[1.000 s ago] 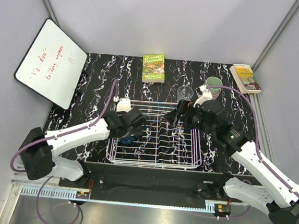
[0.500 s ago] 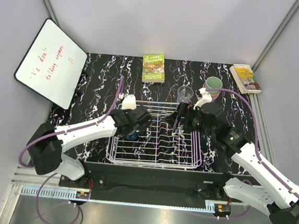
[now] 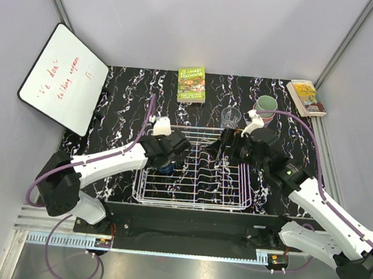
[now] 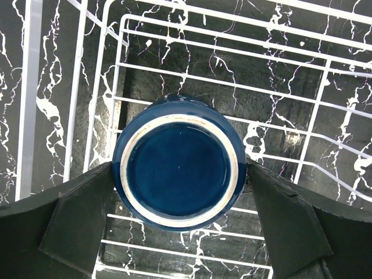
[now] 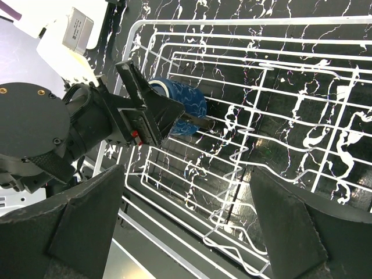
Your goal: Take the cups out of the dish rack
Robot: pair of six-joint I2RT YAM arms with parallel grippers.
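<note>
We start with the dish rack (image 3: 188, 193), which sits under both tools and looks nearly bare. In the overhead and both wrist views we find only one cup among its wires. The parts beneath the arms are hidden from us, so we cannot rule out another.

The left gripper (image 3: 167, 159) hangs over the rack's left side with its jaws spread wide and nothing clamped. The right gripper (image 5: 187, 174) is also wide open and empty, poised above the rack's far right part. Only wire and the dark table (image 3: 125, 95) show between its fingers.

The dark blue cup (image 4: 179, 170) stands directly below the left gripper, centred between the two fingers (image 4: 81, 221). It appears to be base-up, with a pale foot ring facing the wrist camera. The fingertips flank its sides closely, but we cannot tell whether they touch it.

Two cups stand on the table outside the rack, both beyond the right gripper. The clear glass (image 3: 230, 117) is just past its tips, and the pale green cup (image 3: 266, 106) is further out and to its right. There may be a pinkish one under the green, though we cannot be sure. We see no lavender or light blue cup.

We judge the unloading well advanced but not finished — the blue cup remains to be gripped, lifted clear of the wires and set down.
</note>
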